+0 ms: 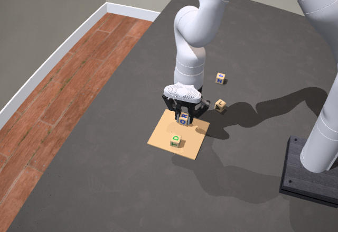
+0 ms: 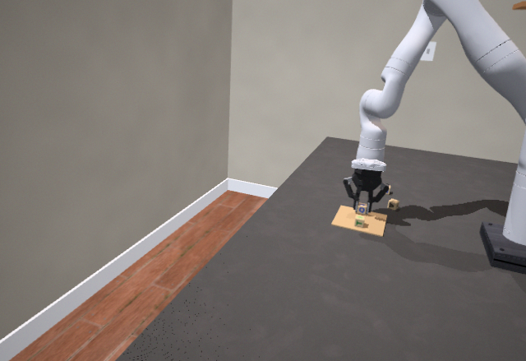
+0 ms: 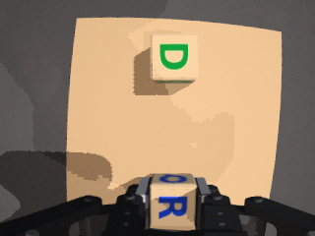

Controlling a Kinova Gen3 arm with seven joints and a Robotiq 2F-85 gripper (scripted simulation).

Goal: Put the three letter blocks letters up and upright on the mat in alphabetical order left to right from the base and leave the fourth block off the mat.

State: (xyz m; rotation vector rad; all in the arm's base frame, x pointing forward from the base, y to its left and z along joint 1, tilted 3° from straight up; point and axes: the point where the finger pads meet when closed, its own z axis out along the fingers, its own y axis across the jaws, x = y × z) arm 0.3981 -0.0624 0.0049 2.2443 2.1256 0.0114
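Note:
The mat (image 1: 163, 139) (image 2: 343, 222) (image 3: 94, 108) lies flat on the table. The D block (image 1: 175, 140) (image 2: 359, 221) (image 3: 174, 57) stands flat on it near one side, green D on top. My gripper (image 1: 183, 120) (image 2: 362, 210) (image 3: 172, 192) is shut on the R block (image 1: 184, 116) (image 2: 361, 208) (image 3: 172, 213), over the mat's opposite side. Its blue R is on top, turned the same way as the D. Whether its underside touches the mat is hidden. The L block (image 1: 219, 105) (image 2: 393, 204) is off the mat, turned at an angle, L on top.
The fourth block (image 1: 220, 78), with a blue 4-like mark on top and N on its side, stands farther back on the table, off the mat. It is mostly hidden behind the gripper in the exterior view. The robot's base plate (image 1: 289, 169) is at the right.

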